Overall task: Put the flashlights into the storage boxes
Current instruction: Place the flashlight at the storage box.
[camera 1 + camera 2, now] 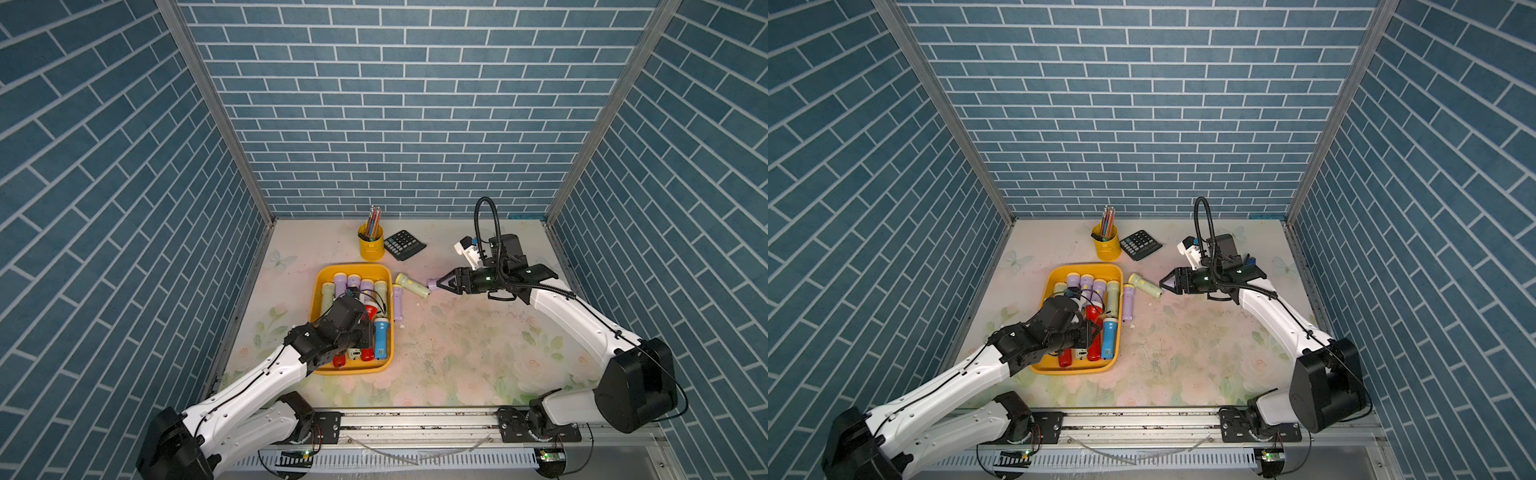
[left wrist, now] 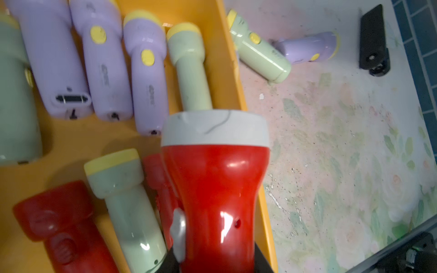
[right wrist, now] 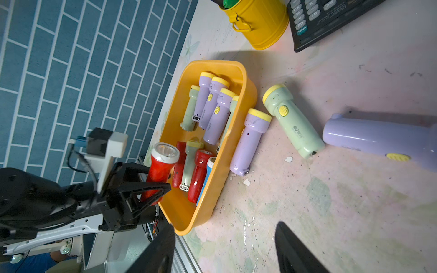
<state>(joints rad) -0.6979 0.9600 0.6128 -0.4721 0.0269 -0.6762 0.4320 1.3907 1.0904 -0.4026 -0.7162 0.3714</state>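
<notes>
We are placing the red flashlight [image 2: 214,189] in the tray [image 1: 353,266]
Our left gripper [image 3: 155,183] pinches it above the tray; next we lower and release. Our right gripper [image 1: 441,285] (fingers spread, empty) hovers beside a lilac flashlight [image 3: 378,139] on the table [image 1: 457,353].

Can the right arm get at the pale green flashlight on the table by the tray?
Probably yes: the right gripper is open and near, the pale green flashlight lies uncovered, though a lilac flashlight crowds its tail.

A robot-lab test booth: blue brick-print wall panels [image 1: 399,124] enclose a floral-print worktop [image 1: 457,353], with two white-and-black arms [image 1: 249,382] bolted to a metal rail [image 1: 415,420] along its front edge.
</notes>
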